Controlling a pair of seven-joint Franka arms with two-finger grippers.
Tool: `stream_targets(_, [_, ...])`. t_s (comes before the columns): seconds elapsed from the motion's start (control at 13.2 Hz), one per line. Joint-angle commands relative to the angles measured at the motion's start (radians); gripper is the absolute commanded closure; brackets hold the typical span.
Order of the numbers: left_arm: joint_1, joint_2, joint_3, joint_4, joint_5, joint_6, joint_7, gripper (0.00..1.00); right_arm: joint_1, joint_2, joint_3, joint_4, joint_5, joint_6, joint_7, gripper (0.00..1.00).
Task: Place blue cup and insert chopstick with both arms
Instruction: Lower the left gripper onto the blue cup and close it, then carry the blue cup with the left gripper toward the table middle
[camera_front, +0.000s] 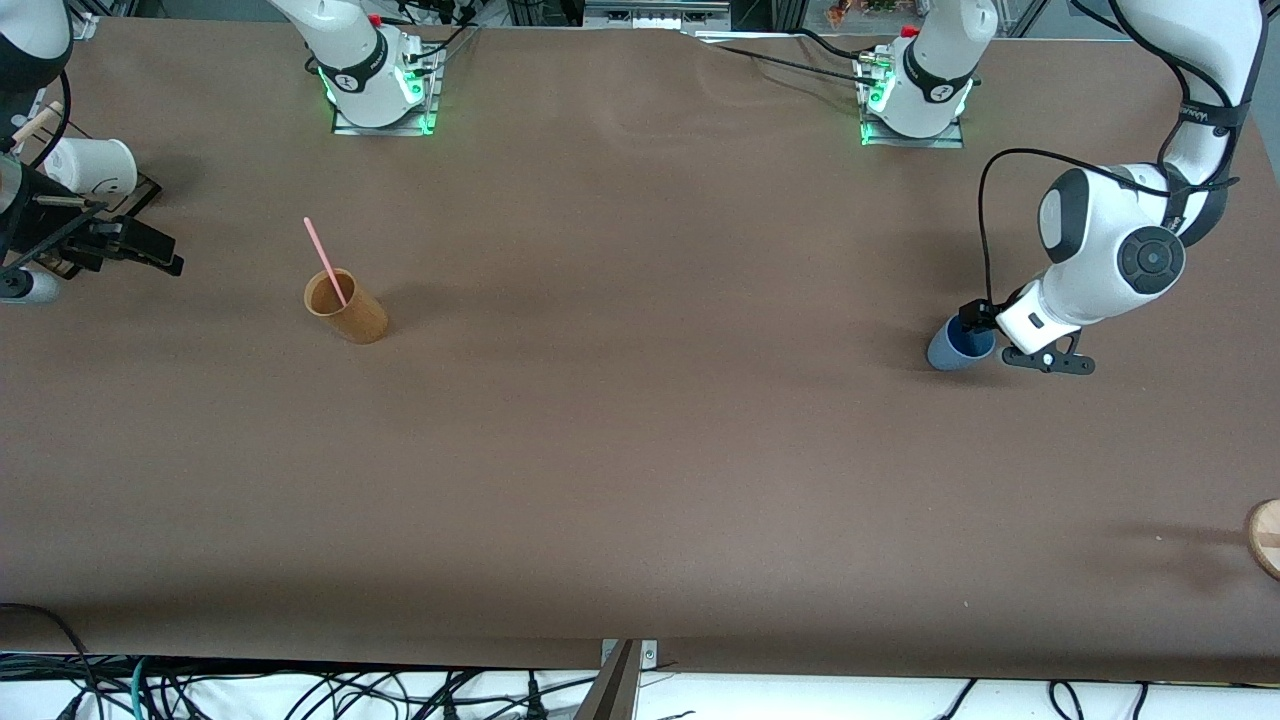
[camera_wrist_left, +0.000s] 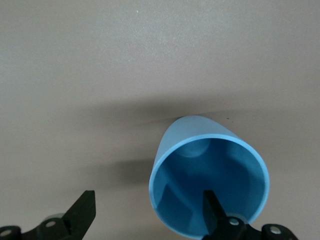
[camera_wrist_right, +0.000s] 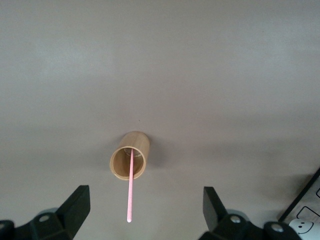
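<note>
Blue cup (camera_front: 958, 346) is seen upright on table (camera_front: 640, 480) toward left arm's end. Left gripper (camera_front: 985, 335) spread apart, one finger (camera_wrist_left: 216, 212) inside cup rim. Chopstick (camera_front: 326, 262) stood in tan cup (camera_front: 347, 307) toward right arm's end. Right gripper (camera_front: 125, 243) held spread, waiting above table edge.

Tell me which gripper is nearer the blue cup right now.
Left. The left gripper is at the blue cup, fingers open, one finger inside its rim. The right gripper is open near the right arm's end of the table.
</note>
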Motion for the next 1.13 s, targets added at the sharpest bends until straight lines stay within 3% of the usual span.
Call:
stream_targets(0.0, [-0.002, -0.026, 0.003, -0.026, 0.0, 0.018, 0.003, 0.74, -0.009, 0.005, 0.005, 0.021, -0.011, -0.02, -0.01, 0.0])
stream_targets(0.08, [-0.002, -0.026, 0.003, -0.025, -0.002, 0.017, 0.0, 0.92, -0.009, 0.005, 0.005, 0.021, -0.011, -0.02, -0.01, 0.0])
stream_targets(0.15, [-0.002, -0.028, 0.003, -0.023, -0.012, 0.012, 0.0, 1.0, -0.01, 0.007, 0.004, 0.021, -0.011, -0.02, -0.01, 0.0])
stream_targets(0.3, [-0.002, -0.026, 0.003, -0.023, -0.072, 0.004, 0.002, 1.0, -0.012, 0.007, 0.004, 0.019, -0.011, -0.02, -0.01, 0.0])
stream_targets(0.68, [-0.007, -0.034, 0.001, 0.026, -0.072, -0.047, 0.002, 1.0, -0.012, 0.007, 0.004, 0.019, -0.011, -0.02, -0.013, 0.0])
stream_targets(0.91, [-0.042, -0.029, -0.017, 0.202, -0.081, -0.233, -0.006, 1.0, -0.017, 0.01, -0.004, 0.016, -0.011, -0.037, -0.013, 0.0])
stream_targets(1.06, [-0.118, -0.017, -0.02, 0.283, -0.092, -0.267, -0.079, 1.0, -0.017, 0.01, -0.004, 0.018, -0.011, -0.107, -0.014, 0.0])
